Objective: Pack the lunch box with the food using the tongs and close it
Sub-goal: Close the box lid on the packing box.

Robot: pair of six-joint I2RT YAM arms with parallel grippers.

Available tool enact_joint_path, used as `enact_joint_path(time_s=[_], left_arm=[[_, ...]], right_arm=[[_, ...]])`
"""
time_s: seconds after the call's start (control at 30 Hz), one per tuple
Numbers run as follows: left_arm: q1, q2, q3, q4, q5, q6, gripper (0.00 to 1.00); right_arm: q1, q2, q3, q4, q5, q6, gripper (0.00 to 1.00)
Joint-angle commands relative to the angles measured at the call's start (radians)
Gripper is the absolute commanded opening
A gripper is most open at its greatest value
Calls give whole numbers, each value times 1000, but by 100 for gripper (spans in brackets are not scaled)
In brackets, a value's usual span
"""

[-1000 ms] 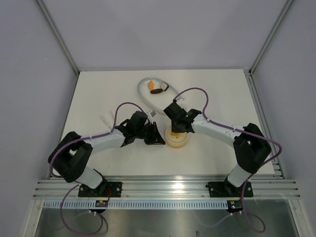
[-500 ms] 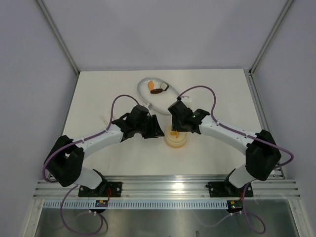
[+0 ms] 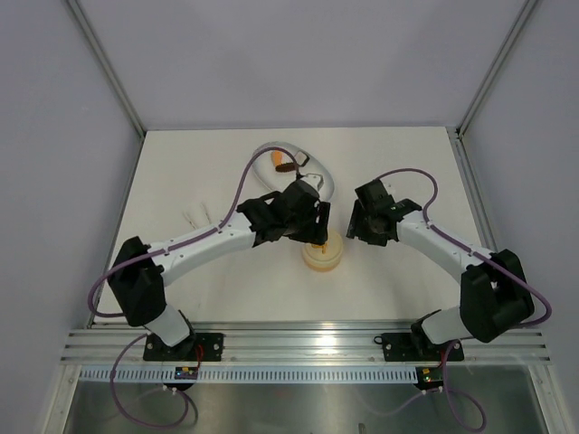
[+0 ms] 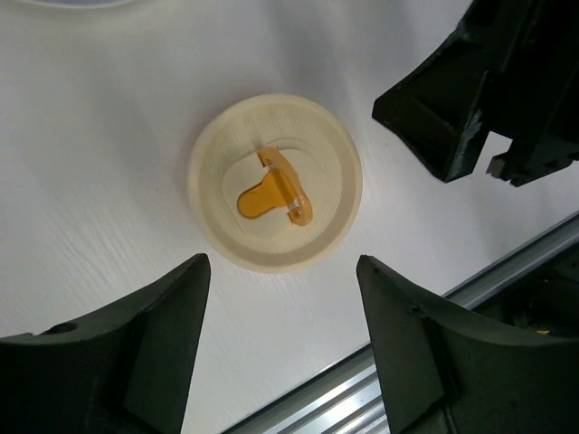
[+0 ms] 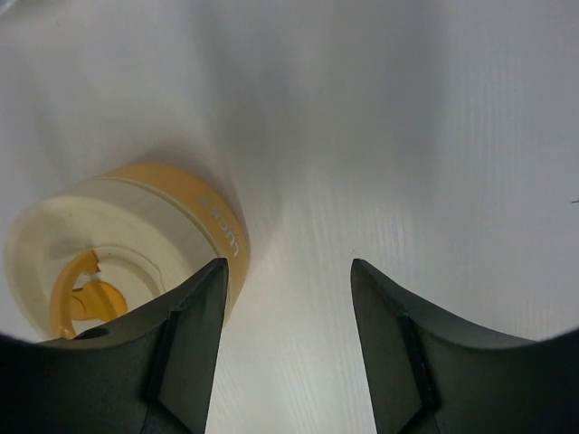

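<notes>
There were one lunch box (image 3: 322, 263), one lid (image 4: 226, 154), one pair of tongs (image 3: 193, 217), one white dish (image 3: 261, 150) and three visible food pieces (image 3: 276, 160).

- Lunch box (image 4: 275, 183) on white table (image 4: 109, 117), lid (image 4: 317, 154) on, orange tab (image 4: 262, 194) on top.
- Left gripper (image 4: 280, 271) fingers spread wide, nothing between them.
- Metal rail (image 4: 507, 271) at lower right.

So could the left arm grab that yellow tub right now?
Probably yes: the left gripper hangs open directly above the closed lunch box with nothing between them, and the right gripper stands off to one side.
</notes>
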Motion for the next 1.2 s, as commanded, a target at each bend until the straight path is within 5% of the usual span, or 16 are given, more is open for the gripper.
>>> enact_joint_path(time_s=[0.0, 0.4, 0.9, 1.1, 1.17], left_arm=[[-31, 98, 91, -75, -64, 82, 69], [-37, 275, 200, -104, 7, 124, 60], [-39, 295, 185, -63, 19, 164, 31], [-39, 295, 182, -55, 31, 170, 1], [-39, 292, 182, -55, 36, 172, 0]], right_arm=[[-1, 0, -11, 42, -77, -8, 64], [-57, -24, -99, 92, -122, -7, 64], [-64, 2, -125, 138, -160, -23, 64], [-64, 2, -128, 138, -160, -28, 63], [-64, 2, -128, 140, -160, -28, 64]])
